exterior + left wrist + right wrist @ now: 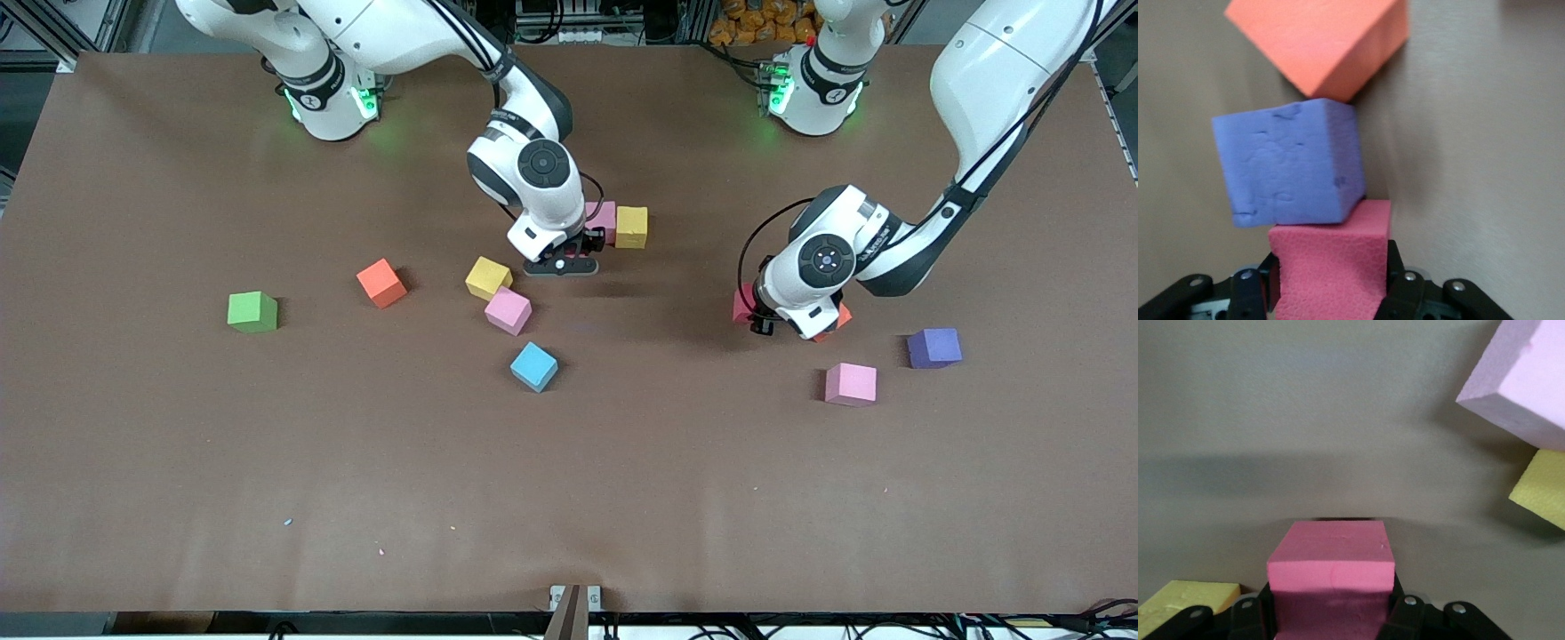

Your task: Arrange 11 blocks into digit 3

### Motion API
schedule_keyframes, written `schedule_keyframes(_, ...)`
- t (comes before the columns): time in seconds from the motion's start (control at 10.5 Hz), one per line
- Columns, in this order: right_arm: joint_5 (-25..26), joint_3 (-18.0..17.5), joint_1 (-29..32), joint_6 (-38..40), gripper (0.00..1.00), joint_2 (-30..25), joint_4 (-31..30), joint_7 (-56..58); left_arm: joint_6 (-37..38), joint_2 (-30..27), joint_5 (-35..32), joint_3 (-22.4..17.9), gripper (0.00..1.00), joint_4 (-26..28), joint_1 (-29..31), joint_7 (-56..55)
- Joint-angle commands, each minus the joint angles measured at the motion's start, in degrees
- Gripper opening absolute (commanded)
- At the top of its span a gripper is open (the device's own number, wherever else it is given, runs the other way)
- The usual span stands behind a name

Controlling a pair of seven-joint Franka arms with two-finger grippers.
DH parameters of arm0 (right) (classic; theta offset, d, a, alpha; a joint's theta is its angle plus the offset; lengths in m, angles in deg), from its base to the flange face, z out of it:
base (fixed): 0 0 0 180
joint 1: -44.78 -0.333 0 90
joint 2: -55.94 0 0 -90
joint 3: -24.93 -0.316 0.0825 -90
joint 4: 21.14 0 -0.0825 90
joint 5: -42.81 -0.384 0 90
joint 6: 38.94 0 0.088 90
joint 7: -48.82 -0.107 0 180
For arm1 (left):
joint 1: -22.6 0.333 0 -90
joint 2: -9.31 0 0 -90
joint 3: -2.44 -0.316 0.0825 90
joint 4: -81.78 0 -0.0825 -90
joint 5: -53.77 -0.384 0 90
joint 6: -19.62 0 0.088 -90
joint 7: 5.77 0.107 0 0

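Pink foam block (1331, 577) sat clenched in the right gripper (562, 264) mid-surface beside the pink-and-yellow start of the digit 3 (620, 224), red block (1331, 267) clenched in the left gripper (772, 322); early placing step, next needing flush alignment.

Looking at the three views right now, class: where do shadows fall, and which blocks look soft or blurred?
Front view: sharp; each arm darkens the table beneath it. Left wrist view: the orange block looks soft, the purple block crisper. Right wrist view: a shadow band crosses the table; the pale pink block is blurred.
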Motion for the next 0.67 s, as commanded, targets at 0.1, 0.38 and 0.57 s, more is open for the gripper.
schedule_keyframes(0.1,1.4,-0.2,-0.6,-0.9,0.0,-0.3,-0.9,-3.6,2.3,0.4,-0.5,0.2,0.0,-4.2,-2.5,4.5)
schedule_keyframes(0.38,1.8,-0.2,-0.6,-1.5,0.0,-0.3,-1.5,-3.6,8.6,0.8,-0.2,0.1,0.0,-10.1,-4.4,11.0)
schedule_keyframes(0.57,3.7,-0.2,-0.6,-3.0,0.0,-0.3,-2.4,-3.6,10.8,3.3,-0.3,0.1,0.0,-14.8,-5.0,11.7)
